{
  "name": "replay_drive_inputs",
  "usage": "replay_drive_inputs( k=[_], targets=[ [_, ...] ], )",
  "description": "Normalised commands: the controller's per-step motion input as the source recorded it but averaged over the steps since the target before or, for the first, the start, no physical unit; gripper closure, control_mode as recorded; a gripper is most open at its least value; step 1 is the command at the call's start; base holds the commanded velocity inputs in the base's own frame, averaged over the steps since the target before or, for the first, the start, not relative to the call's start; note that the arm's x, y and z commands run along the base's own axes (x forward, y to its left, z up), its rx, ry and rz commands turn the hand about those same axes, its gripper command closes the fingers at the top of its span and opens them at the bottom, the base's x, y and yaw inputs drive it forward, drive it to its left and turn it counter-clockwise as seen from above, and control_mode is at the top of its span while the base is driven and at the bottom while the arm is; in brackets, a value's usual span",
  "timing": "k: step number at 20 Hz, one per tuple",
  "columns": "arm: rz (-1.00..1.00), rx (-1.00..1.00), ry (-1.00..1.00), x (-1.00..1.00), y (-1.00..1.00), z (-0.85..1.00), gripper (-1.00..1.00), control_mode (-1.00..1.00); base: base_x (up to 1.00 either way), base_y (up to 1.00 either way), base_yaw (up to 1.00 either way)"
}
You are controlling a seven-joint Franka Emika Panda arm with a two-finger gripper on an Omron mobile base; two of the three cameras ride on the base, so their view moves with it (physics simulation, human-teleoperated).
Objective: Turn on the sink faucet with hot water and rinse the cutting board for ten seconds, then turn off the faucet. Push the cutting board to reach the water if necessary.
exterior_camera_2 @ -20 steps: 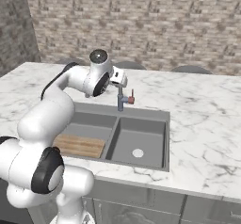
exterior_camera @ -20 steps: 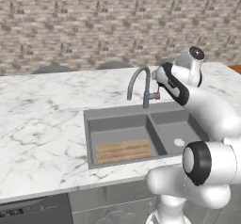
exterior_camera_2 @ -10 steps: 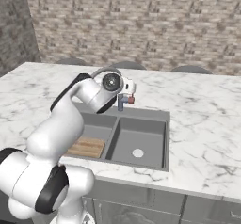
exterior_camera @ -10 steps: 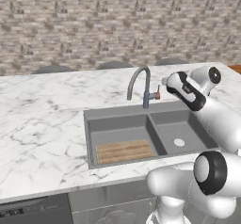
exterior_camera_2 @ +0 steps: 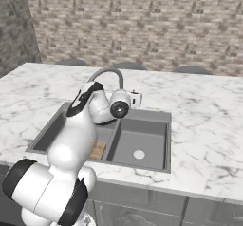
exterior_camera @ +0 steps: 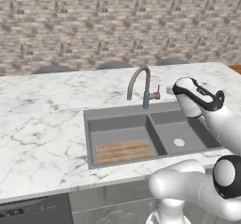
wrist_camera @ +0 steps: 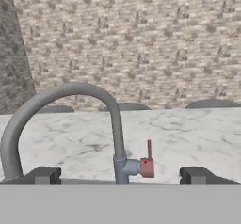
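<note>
The sink faucet [exterior_camera: 143, 84] arches toward the left basin of the dark grey sink [exterior_camera: 117, 124], and no water runs from it. Its reddish-tipped lever handle [exterior_camera: 157, 94] sticks out to the right of the base. My gripper [exterior_camera: 170, 91] hovers just right of that handle, apart from it. In the hand view the faucet [wrist_camera: 116, 138] and handle [wrist_camera: 147, 165] stand straight ahead between my wide-apart fingertips [wrist_camera: 44, 175], so the gripper [wrist_camera: 120, 177] is open and empty. The cutting board [exterior_camera: 124, 151] lies flat at the front of the left basin, partly hidden behind my arm in the right base view [exterior_camera_2: 98, 149].
The right basin has a round pale drain [exterior_camera: 179, 142]. White marble counter [exterior_camera: 42, 124] surrounds the sink. Dark chair backs [exterior_camera: 52, 69] rise behind the counter's far edge, in front of a brick wall. My own arm crosses over the left basin in the right base view.
My arm has swung rightward and the hand has drawn a little to the right of the faucet handle. Faucet, handle and cutting board have not moved.
</note>
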Motion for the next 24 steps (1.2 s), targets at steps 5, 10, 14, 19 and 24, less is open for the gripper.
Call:
replay_drive_inputs(
  k=[5, 10, 14, 19, 24],
  targets=[
    [0.0, -0.01, -0.05, 0.0, -0.16, -0.19, -1.0, -1.0, 0.0, 0.0, 0.0],
    [0.0, 0.0, 0.0, 0.0, -0.1, -0.23, -1.0, -1.0, 0.0, 0.0, 0.0],
    [0.0, 0.0, 0.03, 0.0, -0.07, -0.24, -1.0, -1.0, 0.0, 0.0, 0.0],
    [0.0, 0.0, 0.0, 0.0, -0.17, -0.21, -1.0, -1.0, 0.0, 0.0, 0.0],
    [0.0, 0.0, 0.0, 0.01, -0.08, -0.2, -1.0, -1.0, 0.0, 0.0, 0.0]
  ],
)
